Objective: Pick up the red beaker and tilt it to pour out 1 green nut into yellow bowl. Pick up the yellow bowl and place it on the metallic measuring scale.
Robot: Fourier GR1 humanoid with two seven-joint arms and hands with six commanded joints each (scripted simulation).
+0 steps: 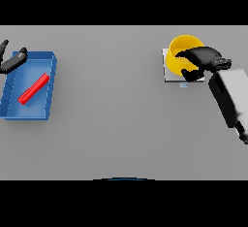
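The yellow bowl [179, 52] sits on the metallic measuring scale [168, 75] at the far right of the table. My right hand [199, 59] is over the bowl's near right rim, fingers curled round that rim. The red beaker [34, 89] lies on its side inside the blue tray [48, 83] at the left. My left hand [10, 61] hovers at the tray's far left corner with relaxed fingers, holding nothing. No green nut can be seen.
The scale's small display tab [183, 84] faces the near side. The white right forearm [231, 97] slants in from the right edge.
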